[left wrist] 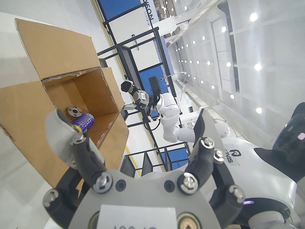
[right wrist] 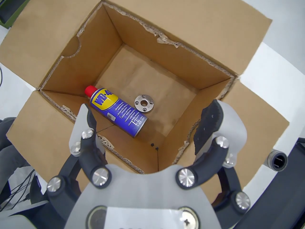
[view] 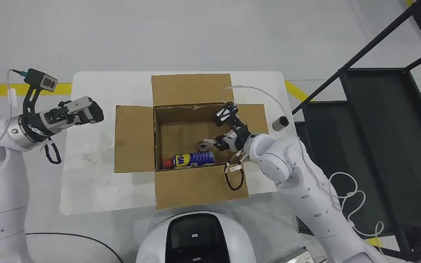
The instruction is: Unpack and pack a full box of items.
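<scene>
Right gripper (right wrist: pixel 149 108) spread over open brown cardboard box (right wrist: pixel 166 13). Blue-yellow red-capped spray can (right wrist: pixel 118 110) lies inside by near wall, round grey metal flange (right wrist: pixel 144 103) just beside. Risk: can may roll from pinch, wall may block gripper. Left gripper (left wrist: pixel 129 114) spread, left of box.

top: overhead, down | L wrist: sideways, farther off | R wrist: down, close – all share box (view: pixel 135 138)

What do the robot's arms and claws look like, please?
Both arms have smooth white shells: left arm, right arm. The left claw and right claw each have two pale grey fingers with black pads, black links with silver screws, on a grey base plate. Black cable loops hang at both wrists.
</scene>
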`<move>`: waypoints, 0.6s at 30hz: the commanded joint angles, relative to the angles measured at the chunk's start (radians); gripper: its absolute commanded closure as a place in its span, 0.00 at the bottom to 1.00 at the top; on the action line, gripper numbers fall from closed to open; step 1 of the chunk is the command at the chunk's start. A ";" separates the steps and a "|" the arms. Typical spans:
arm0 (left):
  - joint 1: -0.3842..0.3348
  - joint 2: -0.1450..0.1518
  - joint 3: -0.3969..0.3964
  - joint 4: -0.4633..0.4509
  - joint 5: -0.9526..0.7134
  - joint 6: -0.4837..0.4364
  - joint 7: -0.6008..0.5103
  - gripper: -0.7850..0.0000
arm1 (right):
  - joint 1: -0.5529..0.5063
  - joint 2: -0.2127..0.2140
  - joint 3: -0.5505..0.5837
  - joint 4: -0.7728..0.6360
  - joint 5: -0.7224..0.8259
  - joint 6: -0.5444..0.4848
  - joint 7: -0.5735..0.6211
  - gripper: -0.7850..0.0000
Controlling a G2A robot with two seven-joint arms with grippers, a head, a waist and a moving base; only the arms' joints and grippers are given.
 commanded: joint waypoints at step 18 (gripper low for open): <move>0.000 0.000 0.000 0.000 0.000 0.000 0.000 0.00 | 0.082 -0.019 -0.081 0.087 0.047 0.009 0.015 0.00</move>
